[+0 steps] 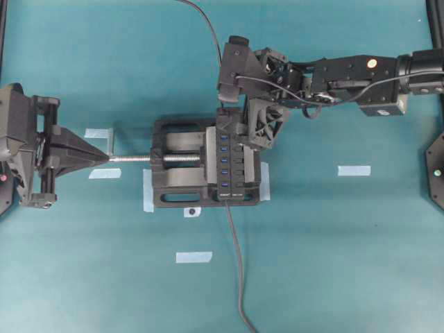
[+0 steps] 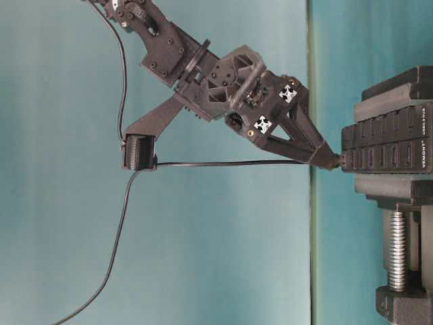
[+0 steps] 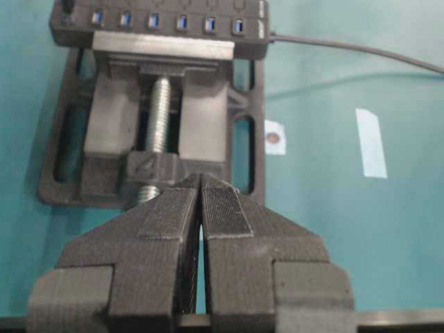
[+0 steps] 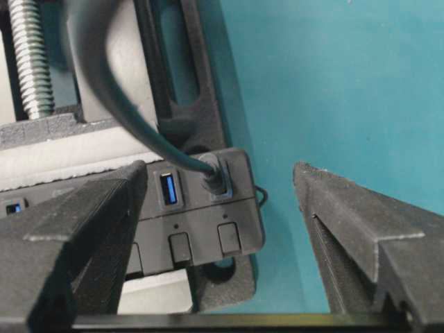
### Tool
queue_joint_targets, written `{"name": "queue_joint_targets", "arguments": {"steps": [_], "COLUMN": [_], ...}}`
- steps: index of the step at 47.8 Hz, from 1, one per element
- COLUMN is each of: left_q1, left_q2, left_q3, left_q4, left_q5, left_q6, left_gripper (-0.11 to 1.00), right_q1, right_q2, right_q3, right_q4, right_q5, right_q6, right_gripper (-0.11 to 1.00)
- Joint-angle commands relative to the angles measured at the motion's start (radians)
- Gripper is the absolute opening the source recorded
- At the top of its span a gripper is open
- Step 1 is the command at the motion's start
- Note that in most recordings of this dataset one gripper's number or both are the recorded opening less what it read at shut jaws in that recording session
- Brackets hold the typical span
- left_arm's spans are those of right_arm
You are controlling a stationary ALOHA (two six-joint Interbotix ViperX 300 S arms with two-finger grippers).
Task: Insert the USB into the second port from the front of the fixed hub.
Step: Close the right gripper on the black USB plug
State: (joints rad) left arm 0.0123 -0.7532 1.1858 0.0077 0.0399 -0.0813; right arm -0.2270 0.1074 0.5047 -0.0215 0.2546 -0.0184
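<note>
My right gripper (image 4: 222,229) stands wide open with nothing between its jaws; in the right wrist view the 2 fingers (image 4: 76,229) sit on either side of the end of the fixed hub (image 4: 201,229). The USB (image 4: 214,177) sits plugged into the last slot at that end, its black cable (image 4: 118,97) curving up and away, free of the fingers. Just left of it in that view is an empty blue port (image 4: 170,189).

Overhead, the hub (image 1: 230,163) is clamped in the black vise (image 1: 177,171) at the middle of the teal table (image 1: 333,263), its grey lead (image 1: 237,270) running toward the near edge. My left gripper (image 3: 201,208) is clenched on nothing, just short of the vise's silver screw (image 3: 158,114). Bits of pale tape (image 1: 354,170) dot the table.
</note>
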Motion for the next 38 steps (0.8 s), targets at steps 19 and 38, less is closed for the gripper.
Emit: {"name": "queue_joint_targets", "arguments": {"steps": [19,38], "left_q1": [0.002,0.002], "left_q2": [0.000,0.002], "left_q3": [-0.020,-0.020], "left_q4": [0.002,0.000], "left_q5": [-0.005,-0.005], "left_q6": [-0.002,-0.003], "left_gripper": [0.00,0.00], "right_q1": [0.002,0.006], "right_q2": [-0.005,-0.003], "right_q3": [-0.012,-0.014], "right_q4": [0.000,-0.002], "right_q5": [-0.015,-0.032], "right_q6": [-0.006,-0.003], "right_gripper": [0.65,0.50]}}
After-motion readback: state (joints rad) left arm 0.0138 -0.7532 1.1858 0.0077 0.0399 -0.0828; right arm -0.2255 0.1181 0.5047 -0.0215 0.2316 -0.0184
